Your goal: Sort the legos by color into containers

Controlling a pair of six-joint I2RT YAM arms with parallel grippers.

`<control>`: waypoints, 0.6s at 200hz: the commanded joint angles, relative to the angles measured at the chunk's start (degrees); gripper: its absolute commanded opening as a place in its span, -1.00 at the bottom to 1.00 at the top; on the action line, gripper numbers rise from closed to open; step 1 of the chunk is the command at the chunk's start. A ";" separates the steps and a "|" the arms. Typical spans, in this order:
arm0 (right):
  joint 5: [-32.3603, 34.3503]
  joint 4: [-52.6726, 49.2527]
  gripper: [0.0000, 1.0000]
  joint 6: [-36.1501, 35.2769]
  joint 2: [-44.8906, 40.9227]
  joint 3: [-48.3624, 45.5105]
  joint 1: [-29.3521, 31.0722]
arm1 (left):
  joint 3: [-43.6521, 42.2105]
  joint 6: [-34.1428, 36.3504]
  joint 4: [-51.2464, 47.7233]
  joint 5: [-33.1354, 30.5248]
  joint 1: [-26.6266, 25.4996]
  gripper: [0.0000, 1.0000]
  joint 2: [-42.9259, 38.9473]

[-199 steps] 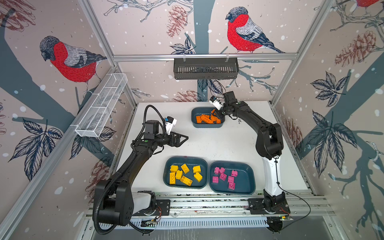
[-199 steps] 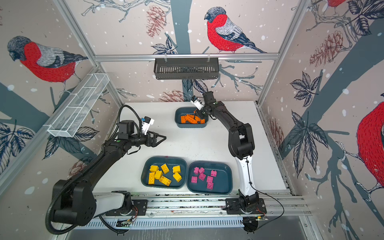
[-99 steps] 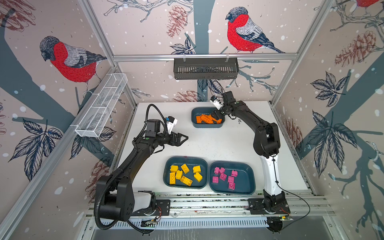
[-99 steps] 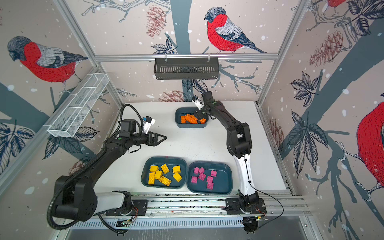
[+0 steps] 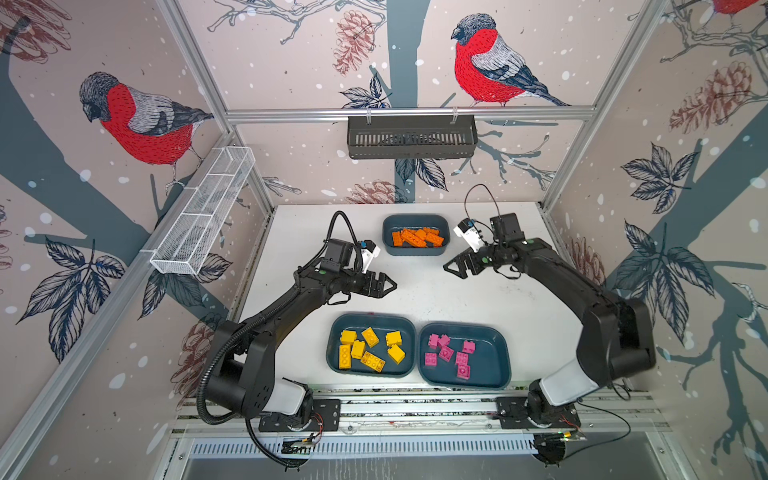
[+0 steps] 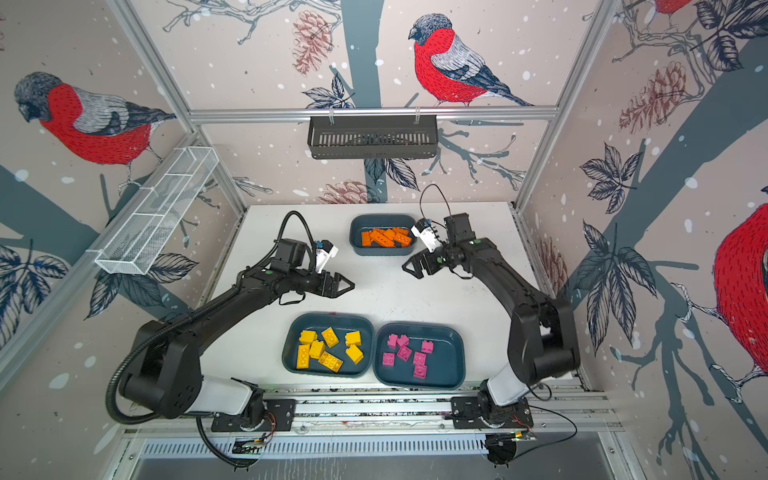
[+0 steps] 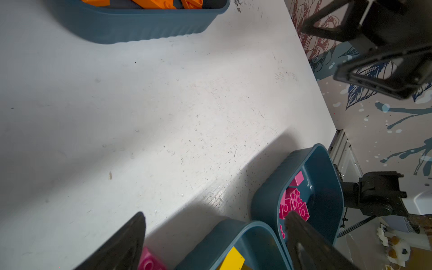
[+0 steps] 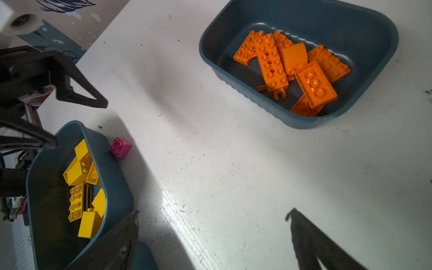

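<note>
Trouble: pink brick (image 8: pixel 120 147) lies just beside yellow tub (image 8: pixel 117 184).
Both spread and empty, left tool (image 5: pixel 388 286) and right tool (image 5: pixel 451 269) hover; a pinch could clip that rim.

Both top views are bright, evenly lit and sharp; wide-angle stretch increases toward 4 and 8 o'clock. In the wrist views the table (image 8: pixel 201 210) shows glare beside hard shadows; the fingers (image 8: pixel 313 243) are blurred.

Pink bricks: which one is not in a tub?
The single pink brick on the table beside the yellow-filled tub; the other pink bricks lie inside their own tub.
</note>
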 commanded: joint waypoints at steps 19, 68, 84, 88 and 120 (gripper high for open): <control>-2.99 4.28 0.99 2.91 -6.67 -7.41 -1.72 | 3.57 -4.53 -3.95 -7.37 -4.75 0.82 5.99; -2.82 3.48 0.99 2.79 -8.69 -10.19 -5.03 | 14.28 -10.11 -13.62 -8.73 -11.13 0.74 18.26; -2.65 3.35 0.99 2.48 -8.71 -10.72 -5.58 | 18.02 -10.58 -18.03 -9.63 -13.62 0.72 22.50; -2.64 3.37 0.99 2.47 -8.71 -10.82 -5.73 | 18.68 -10.70 -18.59 -9.91 -14.29 0.71 23.32; -2.49 3.24 0.99 2.09 -8.79 -11.23 -6.71 | 21.72 -12.07 -23.32 -12.08 -15.88 0.67 27.12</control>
